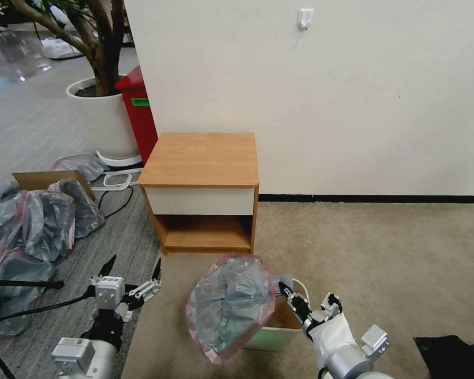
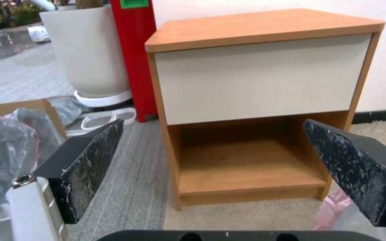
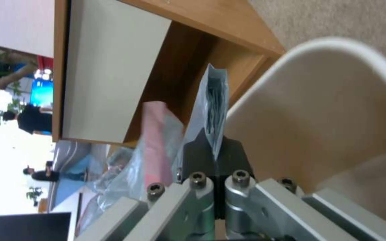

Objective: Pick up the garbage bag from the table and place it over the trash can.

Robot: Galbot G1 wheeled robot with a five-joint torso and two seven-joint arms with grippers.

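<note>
Pinching a fold of the thin translucent grey plastic garbage bag (image 1: 230, 307) with the pink-red drawstring rim, the right gripper (image 1: 285, 291) sits at about five o'clock in the head view, its dark fingers (image 3: 211, 156) pressed together on the film, just at the far rim of the small cream-white rectangular plastic trash can (image 1: 279, 337). In the right wrist view the clamped fold (image 3: 214, 110) stands up from between the closed fingers, with the bin's rounded white wall (image 3: 331, 110) right beside it. The bag billows open toward the camera, its pink-edged mouth tilted up and covering the bin's left part; the bin's right corner and rolled rim remain uncovered. The bin stands on the beige carpet (image 1: 384, 263), at six o'clock from the small light-brown wooden nightstand table (image 1: 201, 158) with a white drawer front and lower shelf, whose top is bare.

The left gripper (image 1: 131, 273) hovers at about seven o'clock, well apart from the bag, its two black fingers (image 2: 90, 160) spread wide with nothing between them; through them the left wrist view looks straight at the table's drawer front (image 2: 260, 80). At nine o'clock lies a heap of grey bags (image 1: 31, 231) with a cardboard box (image 1: 47, 179), and at eleven o'clock a tall red bin (image 1: 139, 116) stands beside a white planter (image 1: 102, 121).
</note>
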